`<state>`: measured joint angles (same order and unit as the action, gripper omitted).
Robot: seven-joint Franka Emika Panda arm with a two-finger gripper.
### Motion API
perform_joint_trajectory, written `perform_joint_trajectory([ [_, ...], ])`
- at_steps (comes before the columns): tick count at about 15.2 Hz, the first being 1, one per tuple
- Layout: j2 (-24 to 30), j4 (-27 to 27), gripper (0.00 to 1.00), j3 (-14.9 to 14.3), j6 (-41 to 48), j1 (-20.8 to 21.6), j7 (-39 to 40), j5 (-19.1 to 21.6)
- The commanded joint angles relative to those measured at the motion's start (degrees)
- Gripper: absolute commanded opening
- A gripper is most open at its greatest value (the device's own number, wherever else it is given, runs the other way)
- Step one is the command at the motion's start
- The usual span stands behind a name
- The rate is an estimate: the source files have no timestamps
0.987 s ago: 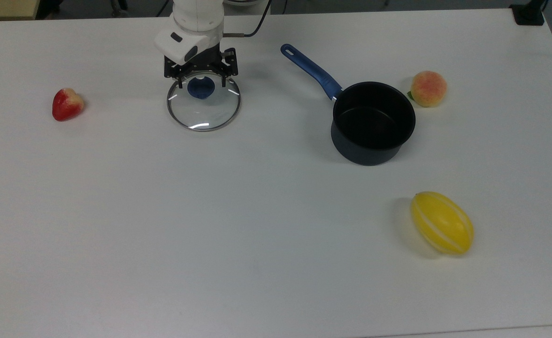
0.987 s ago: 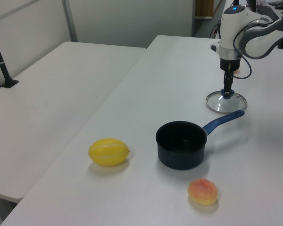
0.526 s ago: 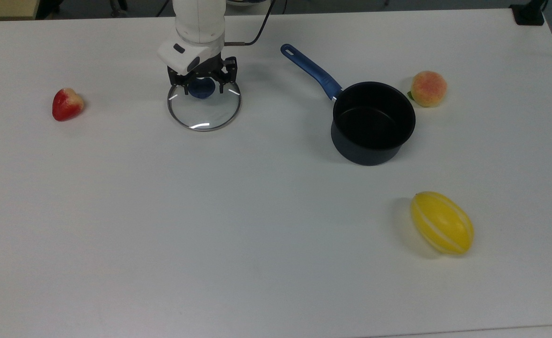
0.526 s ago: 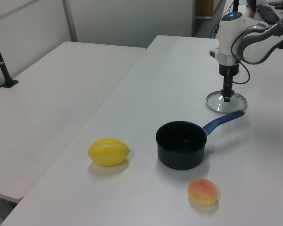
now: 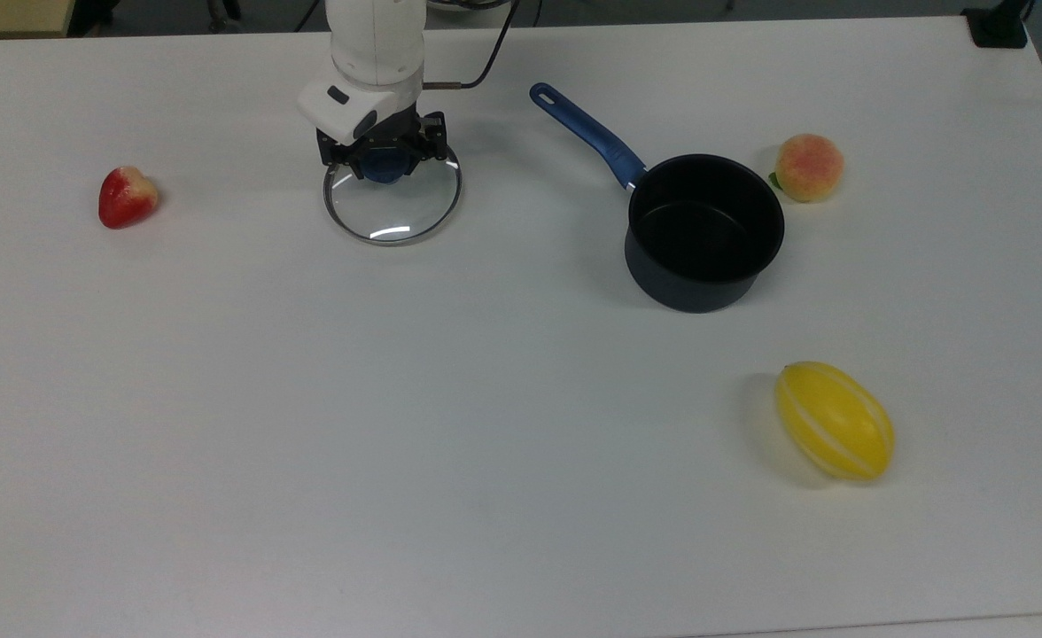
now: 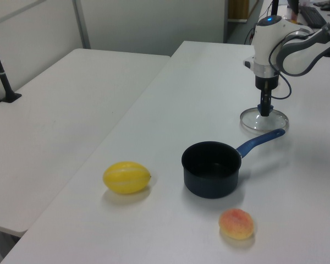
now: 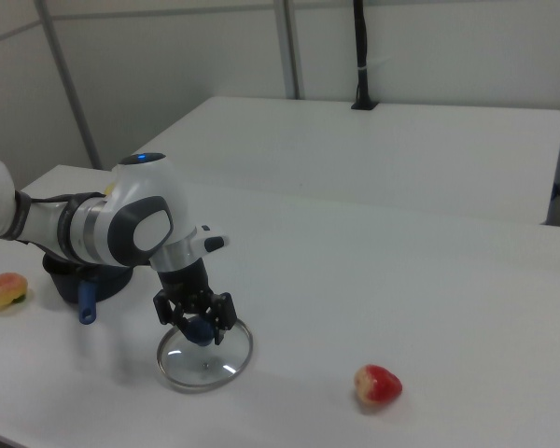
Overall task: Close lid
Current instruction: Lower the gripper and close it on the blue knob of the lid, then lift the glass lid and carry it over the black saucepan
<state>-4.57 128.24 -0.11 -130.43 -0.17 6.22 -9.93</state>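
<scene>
The lid [image 5: 392,202] sits on the white table [image 5: 486,443], well to the top view's left of the saucepan [image 5: 703,230], and its rim now reaches a little farther toward the top view's right than it did half a second ago. Its blue knob [image 5: 384,166] lies between the fingers of the gripper [image 5: 385,158], which have drawn in against it (a second ago they stood visibly wider, off the knob's sides). In the right view the lid's far edge looks slightly raised, though whether it has left the table cannot be told. The gripper points straight down from the white arm [image 6: 275,38].

The saucepan stands open and empty, its blue handle [image 5: 586,130] pointing toward the lid; it has not moved. A peach [image 5: 808,167] lies just beside the pan on the top view's right, a yellow melon [image 5: 834,421] nearer the front edge, and a strawberry [image 5: 127,196] well apart on the top view's left, all where they were.
</scene>
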Motion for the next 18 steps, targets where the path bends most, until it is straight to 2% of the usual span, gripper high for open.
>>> perform_joint_trajectory([
  [1, 2.72, -3.50, 0.13, 0.54, 7.01, 0.08, 0.20, 0.44],
  [5, 2.81, -10.36, 0.13, 3.62, 13.52, 0.26, -0.50, 2.45],
  [9, 2.63, -17.39, 0.13, 5.46, 19.68, 0.78, -1.21, 7.72],
  [11, 2.11, -21.78, 0.13, 8.00, 22.92, 0.78, -3.56, 9.66],
  [15, -0.26, -28.47, 0.13, 14.24, 27.06, 1.83, -12.88, 9.67],
  [18, -2.54, -31.20, 0.14, 16.45, 27.68, 4.20, -16.23, 8.88],
])
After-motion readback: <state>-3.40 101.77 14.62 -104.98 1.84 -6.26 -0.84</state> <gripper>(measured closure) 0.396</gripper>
